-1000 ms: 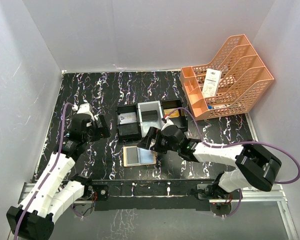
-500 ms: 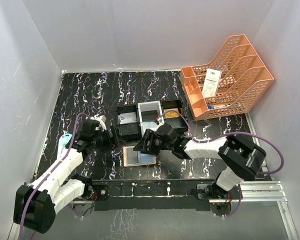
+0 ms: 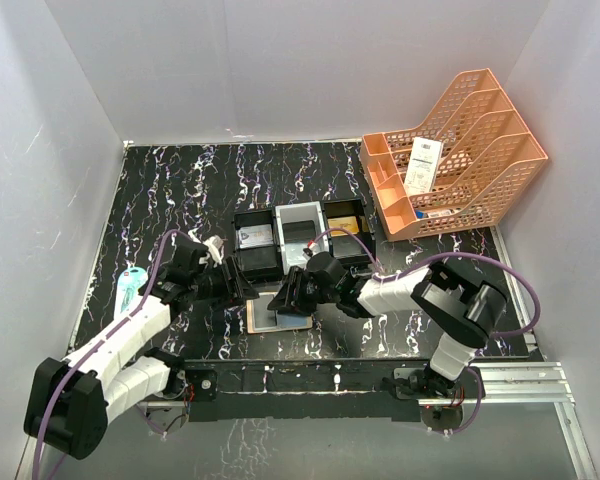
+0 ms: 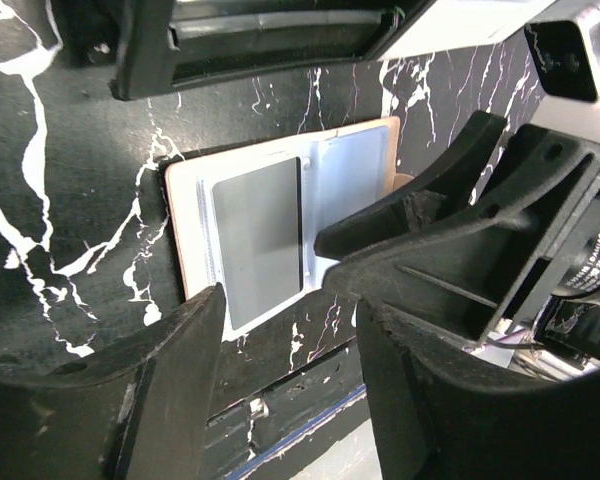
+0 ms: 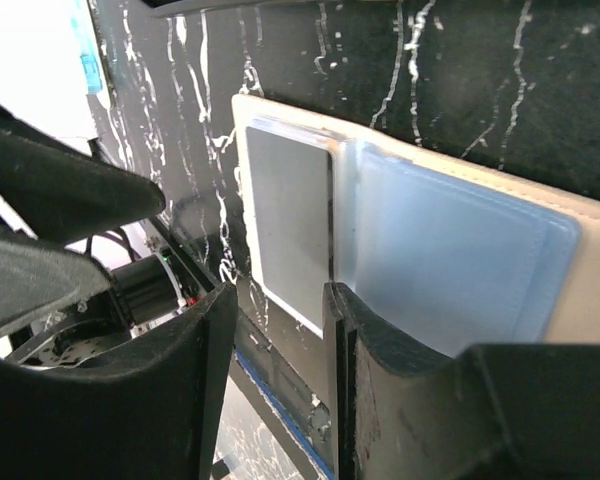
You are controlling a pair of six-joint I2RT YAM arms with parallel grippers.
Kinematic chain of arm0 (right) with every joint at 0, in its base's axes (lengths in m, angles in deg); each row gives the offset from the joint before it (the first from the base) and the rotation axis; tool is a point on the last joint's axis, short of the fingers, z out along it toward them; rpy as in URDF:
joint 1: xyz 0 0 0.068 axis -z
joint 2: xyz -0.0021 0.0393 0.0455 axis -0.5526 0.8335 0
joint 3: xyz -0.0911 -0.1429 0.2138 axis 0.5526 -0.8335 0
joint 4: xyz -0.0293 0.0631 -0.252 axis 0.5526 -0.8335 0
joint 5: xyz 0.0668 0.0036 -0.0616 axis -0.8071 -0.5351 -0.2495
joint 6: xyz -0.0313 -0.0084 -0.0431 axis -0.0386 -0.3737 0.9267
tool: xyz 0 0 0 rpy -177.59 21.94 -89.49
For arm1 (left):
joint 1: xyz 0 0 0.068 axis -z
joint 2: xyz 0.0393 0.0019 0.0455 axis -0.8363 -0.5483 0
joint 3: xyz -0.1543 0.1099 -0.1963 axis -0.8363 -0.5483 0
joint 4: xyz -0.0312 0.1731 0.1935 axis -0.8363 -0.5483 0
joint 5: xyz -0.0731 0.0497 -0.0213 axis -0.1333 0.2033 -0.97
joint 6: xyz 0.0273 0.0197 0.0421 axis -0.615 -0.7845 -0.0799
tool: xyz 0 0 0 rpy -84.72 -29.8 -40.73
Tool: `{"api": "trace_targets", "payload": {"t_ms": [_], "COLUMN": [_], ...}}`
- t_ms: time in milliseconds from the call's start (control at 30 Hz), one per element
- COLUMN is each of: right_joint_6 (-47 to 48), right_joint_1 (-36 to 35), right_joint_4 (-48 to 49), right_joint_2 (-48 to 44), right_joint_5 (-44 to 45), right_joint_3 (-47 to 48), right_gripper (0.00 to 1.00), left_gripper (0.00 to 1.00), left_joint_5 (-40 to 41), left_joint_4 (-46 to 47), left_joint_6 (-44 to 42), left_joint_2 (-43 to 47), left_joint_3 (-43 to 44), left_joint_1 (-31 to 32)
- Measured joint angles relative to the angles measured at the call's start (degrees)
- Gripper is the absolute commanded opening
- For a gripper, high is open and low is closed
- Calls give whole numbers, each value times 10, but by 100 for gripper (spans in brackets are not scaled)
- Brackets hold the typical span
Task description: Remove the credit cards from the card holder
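Observation:
The tan card holder [image 3: 268, 320] lies open on the black marbled table. A silvery grey credit card [image 4: 258, 240] sits in its left half and pale bluish slots [image 5: 450, 265] fill the right half. My left gripper [image 3: 247, 289] hovers at the holder's left edge, open, with the holder showing between its fingers [image 4: 140, 390]. My right gripper [image 3: 286, 298] is low over the holder, jaws narrowly open. One of its fingertips [image 5: 332, 300] rests at the grey card's [image 5: 288, 215] inner edge; nothing is clamped. The right gripper's fingers [image 4: 430, 225] cover the holder's right side in the left wrist view.
A black-and-grey three-compartment tray [image 3: 280, 262] stands just behind the holder, with a greyish card [image 3: 255, 238] on the left and a gold one [image 3: 347, 227] on the right. An orange file rack [image 3: 460, 160] with a white receipt [image 3: 422, 165] is at the back right. The table's front edge is close.
Both arms have closed in on the card holder, the left from the left, the right dropping onto it. Both grippers' jaws have narrowed.

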Motion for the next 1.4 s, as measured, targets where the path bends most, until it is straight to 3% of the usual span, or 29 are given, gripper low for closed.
{"api": "trace_targets", "payload": {"t_ms": [400,733,867,1233,1400], "right_joint_6": [0,-5,-13,-23,-24], "right_joint_1": [0,0,0,0,0], "right_joint_4": [-44,-45,-42,-35,-34], "right_joint_2": [18,21,26,29,31], "right_joint_5": [5,4,0,-2,-2], "right_joint_3": [16,16,16,16,16], "right_gripper": [30,24,22,19,19], "left_gripper": [22,8,7,23,21], "left_joint_5": [12,45,55,80,87], "left_joint_4": [17,18,16,-11,-22], "left_joint_6": [28,38,43,40,34], "left_joint_2": [-67,-134,-139,-112,-112], "left_joint_3": [0,0,0,-3,-3], "left_joint_1": [46,100,103,104,104]}}
